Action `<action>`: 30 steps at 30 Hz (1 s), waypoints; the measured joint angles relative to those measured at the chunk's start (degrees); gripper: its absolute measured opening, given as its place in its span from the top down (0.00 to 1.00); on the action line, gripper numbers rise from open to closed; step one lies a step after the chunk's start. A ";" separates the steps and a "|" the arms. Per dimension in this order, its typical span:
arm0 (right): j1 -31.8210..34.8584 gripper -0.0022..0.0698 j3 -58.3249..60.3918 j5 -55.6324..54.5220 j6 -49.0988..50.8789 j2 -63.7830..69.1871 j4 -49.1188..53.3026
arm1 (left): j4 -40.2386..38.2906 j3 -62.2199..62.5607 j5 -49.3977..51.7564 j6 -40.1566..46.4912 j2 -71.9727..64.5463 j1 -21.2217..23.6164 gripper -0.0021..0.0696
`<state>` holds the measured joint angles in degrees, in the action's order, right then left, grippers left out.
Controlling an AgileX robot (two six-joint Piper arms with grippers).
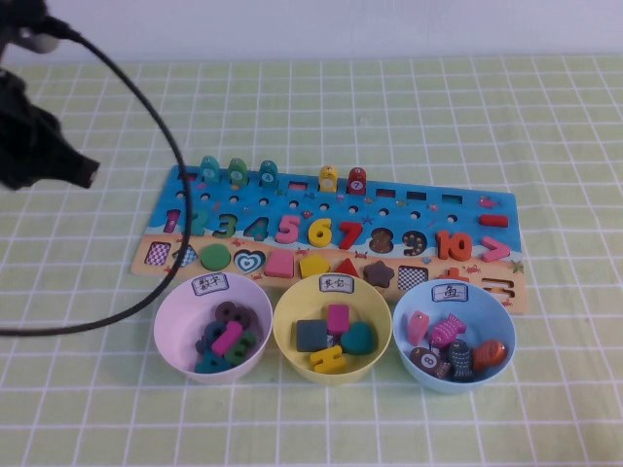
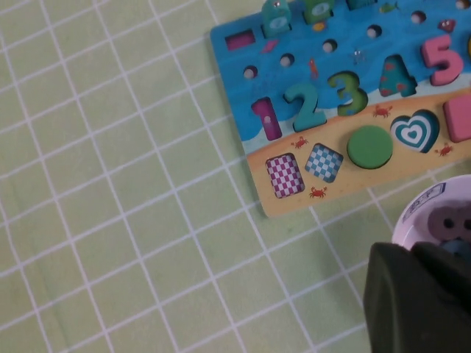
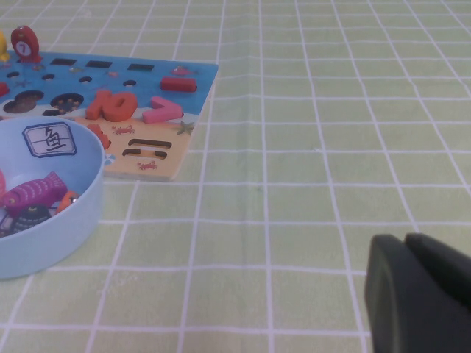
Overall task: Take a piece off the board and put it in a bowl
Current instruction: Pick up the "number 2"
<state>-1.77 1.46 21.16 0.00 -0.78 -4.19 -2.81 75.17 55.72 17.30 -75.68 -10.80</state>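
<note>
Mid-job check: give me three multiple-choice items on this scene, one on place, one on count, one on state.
1. Teal 2 lies: A in pink bowl; B on board; C in an end effector.
2. Bowls before board: A two; B four; C three.
3. Left end effector: A shut, empty; B open; C holding 2.

B: it sits beside the green 3.
C: pink bowl, yellow bowl, blue bowl.
A: off the board's left end, it grips nothing; right end effector, over bare cloth, is shut too.
</note>
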 joint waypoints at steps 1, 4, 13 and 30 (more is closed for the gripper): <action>0.00 1.00 0.00 0.00 0.00 0.00 0.00 | 0.85 2.42 1.15 0.11 -2.31 -0.83 0.98; 0.00 1.00 0.00 0.00 0.00 0.00 0.00 | 3.42 9.25 5.94 0.11 -10.59 -3.34 0.98; 0.00 1.00 0.00 0.00 0.00 0.00 0.00 | 3.75 18.31 9.75 0.11 -24.95 -4.55 0.98; 0.00 1.00 0.00 0.00 0.00 0.00 0.00 | -2.45 18.51 7.55 2.98 -36.34 -4.55 0.86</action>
<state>-1.77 1.46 21.16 0.00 -0.78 -4.19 -5.26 93.68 63.27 20.28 -112.02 -15.35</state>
